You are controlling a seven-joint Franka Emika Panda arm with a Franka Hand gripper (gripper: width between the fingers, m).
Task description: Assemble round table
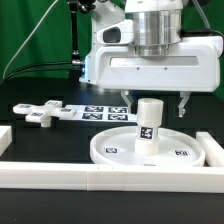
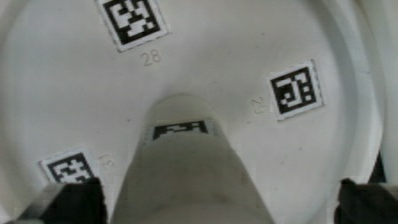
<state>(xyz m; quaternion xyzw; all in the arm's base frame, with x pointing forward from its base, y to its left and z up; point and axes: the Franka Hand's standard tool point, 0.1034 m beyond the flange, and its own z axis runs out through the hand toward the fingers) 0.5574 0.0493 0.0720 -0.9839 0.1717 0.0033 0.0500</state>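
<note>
Because it looms largest in the exterior view, the gripper (image 1: 154, 103) comes first: it hangs pointing straight down, its jaws spread wide and grasping nothing. Next in size, the disc (image 1: 118, 150) lies flat and rim up on the dark table (image 1: 60, 140), close to the white border bars (image 1: 100, 177) at its six o'clock.

The leg (image 1: 148, 126) stands upright on the disc's centre with its long axis vertical. It is therefore at six o'clock from the palm, directly under it. Its top is a little above the fingertips (image 1: 124, 101): one is at nine o'clock of the top, the other at three o'clock, each apart from it. I judge the coming move turns on this line-up. The jaws need only drop a little and close to take the leg across its width.

The cross-shaped piece (image 1: 35, 114) lies flat, well apart, at nine o'clock from the disc.

The exterior view alone shows the cross and how high the fingertips stand against the leg. The wrist view alone looks down the leg's length. It shows the leg tag (image 2: 178, 129) and the three disc tags (image 2: 294, 88) around it. Neither view shows whether the leg is fixed to the disc or merely resting there.
</note>
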